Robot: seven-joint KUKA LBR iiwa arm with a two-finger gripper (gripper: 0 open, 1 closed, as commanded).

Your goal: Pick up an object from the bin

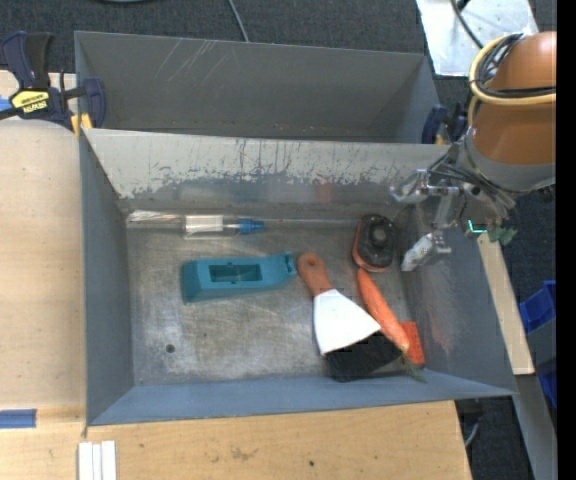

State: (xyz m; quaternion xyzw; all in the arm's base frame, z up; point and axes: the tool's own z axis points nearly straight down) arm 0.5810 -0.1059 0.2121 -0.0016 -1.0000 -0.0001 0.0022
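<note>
Gripper (423, 249): low over the right end of the bin (258, 88), close to the right wall, under the orange-covered wrist.
Pincer state: I cannot tell whether it stands wide or narrow.
Nearest thing: a round black and red-orange piece (373, 243), just left of the gripper on the bin floor, near the foot of the back wall. Whether the two touch I cannot tell.
In front of the gripper: an orange stick (386, 316) runs slantwise from below the round piece toward the front right corner.
Crowding that corner: a white-bladed scraper (340, 320) with an orange handle lies against the stick's left side, and a black clump (361, 360) sits at the front edge, touching both.
Middle of the floor: a teal block-shaped tool (236, 276) lies lengthwise, its right end near the scraper's handle tip, well apart from the gripper.
Along the back: a clear tube with a blue tip (218, 226) lies flat, parallel to the back wall, above the teal tool.
</note>
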